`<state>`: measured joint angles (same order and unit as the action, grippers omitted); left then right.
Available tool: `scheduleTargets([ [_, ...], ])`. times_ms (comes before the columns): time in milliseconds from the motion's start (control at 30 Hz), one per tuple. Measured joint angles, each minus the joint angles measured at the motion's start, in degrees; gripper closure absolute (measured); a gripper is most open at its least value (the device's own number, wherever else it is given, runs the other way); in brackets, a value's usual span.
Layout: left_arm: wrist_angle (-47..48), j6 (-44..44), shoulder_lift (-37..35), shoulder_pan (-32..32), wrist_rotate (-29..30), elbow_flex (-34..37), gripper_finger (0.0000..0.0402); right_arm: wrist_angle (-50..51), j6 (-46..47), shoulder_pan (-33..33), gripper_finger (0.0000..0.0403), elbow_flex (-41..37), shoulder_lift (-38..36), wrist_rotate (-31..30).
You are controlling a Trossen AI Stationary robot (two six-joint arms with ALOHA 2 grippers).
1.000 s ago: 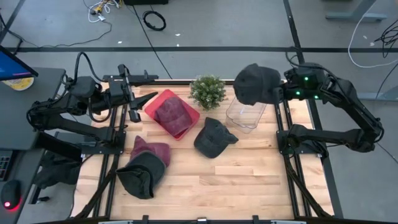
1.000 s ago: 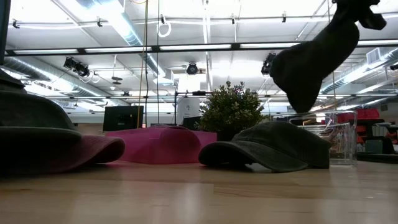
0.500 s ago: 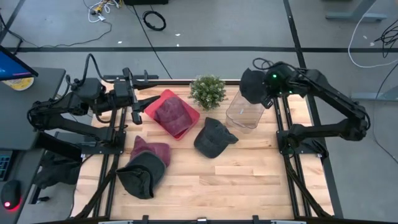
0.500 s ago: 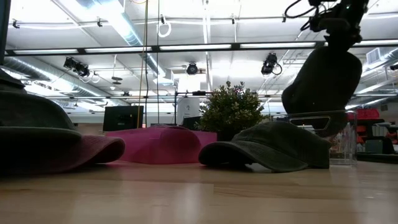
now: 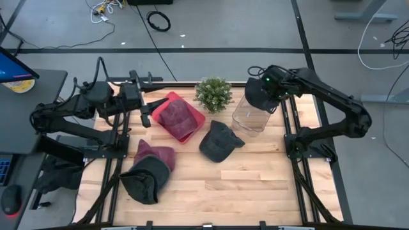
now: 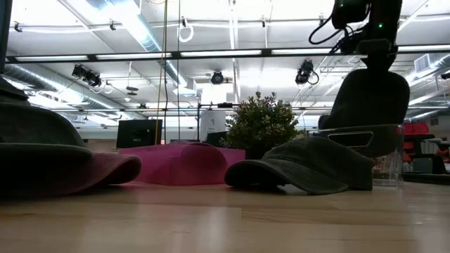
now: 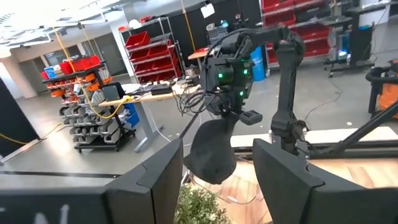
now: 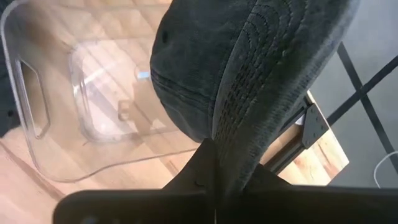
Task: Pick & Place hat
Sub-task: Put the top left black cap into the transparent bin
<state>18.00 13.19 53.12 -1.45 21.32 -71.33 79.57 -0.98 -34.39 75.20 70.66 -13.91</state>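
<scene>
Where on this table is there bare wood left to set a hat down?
Bare wood runs along the table's near edge, from the stacked hats rightward past the dark cap. Crowded: the far side, with red bin, plant and clear bin.

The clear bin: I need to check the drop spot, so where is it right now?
In the high view the clear bin sits at the table's back right, beside the plant, under the dark hat held by the right gripper.
</scene>
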Motion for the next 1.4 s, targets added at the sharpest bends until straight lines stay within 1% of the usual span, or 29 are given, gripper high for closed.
scheduleTargets([
  [233,0.0,0.1,0.4,0.0,0.1,0.0,0.0205,0.0,-0.6,0.0,0.0398,0.0,3.5,1.5],
  [333,-0.1,0.1,0.7,0.0,0.1,0.0,0.0205,0.1,-1.0,0.0,0.0398,0.0,5.5,3.2],
  [633,-0.1,0.0,0.9,0.0,0.1,0.0,0.0205,0.1,-2.6,0.0,0.0397,0.2,10.4,4.3],
  [933,-0.1,-0.1,0.9,0.0,0.1,0.0,0.0205,-1.6,-4.0,0.0,0.0395,0.2,12.4,4.6],
  [1067,-0.1,-0.1,0.9,0.0,0.1,0.0,0.0205,-3.7,-4.1,-0.1,0.0395,0.1,12.5,6.1],
  [1233,-0.1,0.0,0.9,0.0,0.1,0.0,0.0205,-7.0,-4.1,-0.1,0.0397,-0.1,12.6,10.0],
  [1400,-0.1,0.0,0.9,0.0,0.1,0.0,0.0205,-7.5,-4.2,0.0,0.0397,0.0,13.2,10.4],
])
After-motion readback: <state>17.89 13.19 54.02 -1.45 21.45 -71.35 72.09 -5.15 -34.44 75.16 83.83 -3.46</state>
